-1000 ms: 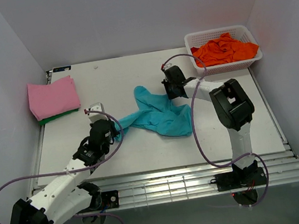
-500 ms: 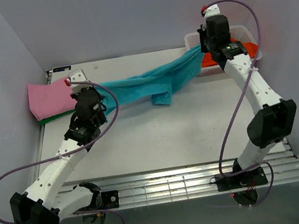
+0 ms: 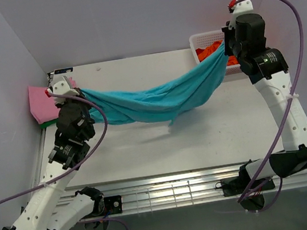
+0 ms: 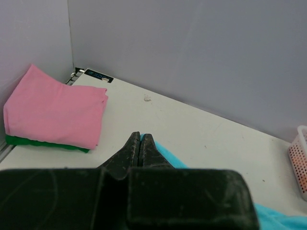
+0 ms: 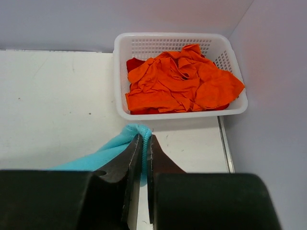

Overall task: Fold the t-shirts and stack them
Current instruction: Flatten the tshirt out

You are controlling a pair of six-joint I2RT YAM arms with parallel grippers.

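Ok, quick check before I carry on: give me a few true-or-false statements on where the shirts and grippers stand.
1. The teal shirt is held between the left gripper and the right gripper. True.
2. The basket is empty. False: it holds orange shirts.
3. The folded pink shirt lies on a green shirt. True.
4. The left gripper is open. False: it is shut on the teal shirt.
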